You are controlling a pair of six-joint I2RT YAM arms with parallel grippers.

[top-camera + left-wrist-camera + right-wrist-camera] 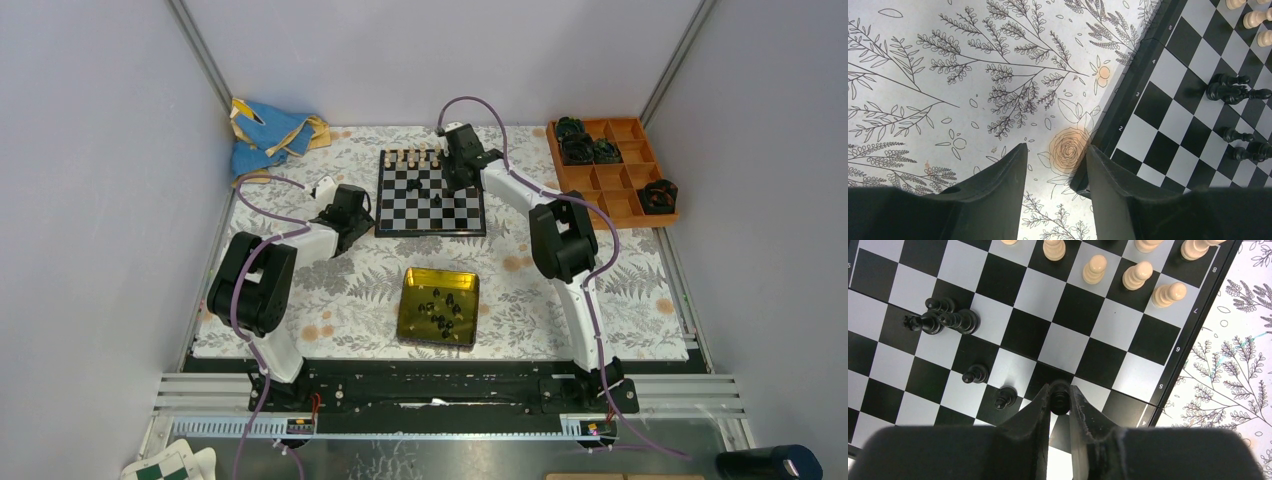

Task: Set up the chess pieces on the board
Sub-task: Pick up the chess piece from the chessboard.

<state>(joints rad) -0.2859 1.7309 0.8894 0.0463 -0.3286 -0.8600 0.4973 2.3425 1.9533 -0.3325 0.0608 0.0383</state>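
Right wrist: board [1143, 375] edge 8-5; end effector [1059, 391] pinches black piece [1059, 404].

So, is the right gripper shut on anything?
Shut on a black piece: the right gripper's jaws meet both its sides, over the board.

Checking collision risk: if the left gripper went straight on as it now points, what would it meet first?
Likely the floral cloth under the open left gripper, right beside the board and its black frame; depth is unclear.
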